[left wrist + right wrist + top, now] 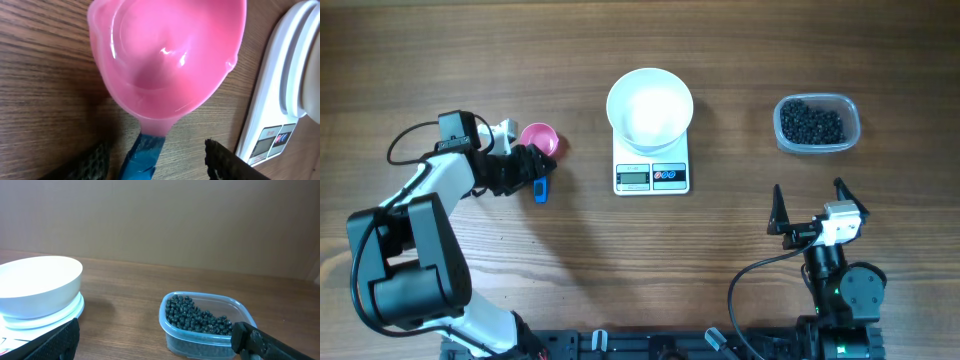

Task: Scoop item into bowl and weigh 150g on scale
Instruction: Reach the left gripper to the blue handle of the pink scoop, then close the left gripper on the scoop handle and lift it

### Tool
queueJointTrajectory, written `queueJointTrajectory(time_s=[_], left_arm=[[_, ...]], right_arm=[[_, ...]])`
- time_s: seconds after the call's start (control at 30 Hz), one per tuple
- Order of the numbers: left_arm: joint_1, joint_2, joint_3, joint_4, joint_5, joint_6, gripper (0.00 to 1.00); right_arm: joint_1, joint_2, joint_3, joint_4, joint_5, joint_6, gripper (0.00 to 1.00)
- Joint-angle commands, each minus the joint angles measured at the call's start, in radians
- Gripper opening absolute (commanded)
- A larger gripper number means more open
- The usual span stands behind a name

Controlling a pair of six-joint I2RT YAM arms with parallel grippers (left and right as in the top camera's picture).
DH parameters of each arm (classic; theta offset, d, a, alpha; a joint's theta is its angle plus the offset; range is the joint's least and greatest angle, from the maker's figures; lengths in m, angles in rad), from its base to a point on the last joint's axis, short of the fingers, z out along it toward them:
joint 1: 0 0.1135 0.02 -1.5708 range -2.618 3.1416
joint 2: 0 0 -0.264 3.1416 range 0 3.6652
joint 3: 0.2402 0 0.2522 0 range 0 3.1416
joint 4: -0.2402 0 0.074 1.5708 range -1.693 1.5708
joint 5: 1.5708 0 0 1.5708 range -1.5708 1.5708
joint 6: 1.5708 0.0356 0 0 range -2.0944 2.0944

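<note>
Loose heap of black beads (812, 123)

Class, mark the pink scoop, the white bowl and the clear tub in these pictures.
pink scoop (165, 60), left wrist view, inside of its cup
white bowl (650, 106), overhead view, bare inner bottom
clear tub (200, 344), right wrist view, front wall

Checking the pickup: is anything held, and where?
Nothing. The left gripper straddles the blue scoop handle, jaws not closed on it; the right gripper is empty.
</note>
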Motion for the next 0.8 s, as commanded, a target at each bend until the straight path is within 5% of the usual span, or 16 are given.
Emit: queueJointTrajectory(time_s=[0.0,0.17,0.57,0.67,0.77], left_arm=[[-0.003,0.053,-0.027,0.018,-0.042,0.009,0.63],[-0.003,0.053,-0.027,0.025,-0.042,0.009,0.36],[-0.003,0.053,-0.027,0.064,-0.041,-0.004,0.26],[-0.003,0.046,-0.025,0.071,-0.042,-0.024,0.12],[-0.003,0.021,-0.025,0.095,-0.036,-0.085,0.12]], right_arm=[[-0.007,-0.009,0.0,0.002,0.014,-0.006,1.0],[-0.007,-0.009,0.0,0.002,0.014,-0.006,1.0],[-0.007,-0.009,0.0,0.002,0.013,-0.006,1.0],[-0.007,-0.009,0.0,0.002,0.014,-0.006,1.0],[-0.007,-0.009,0.0,0.003,0.013,-0.006,1.0]])
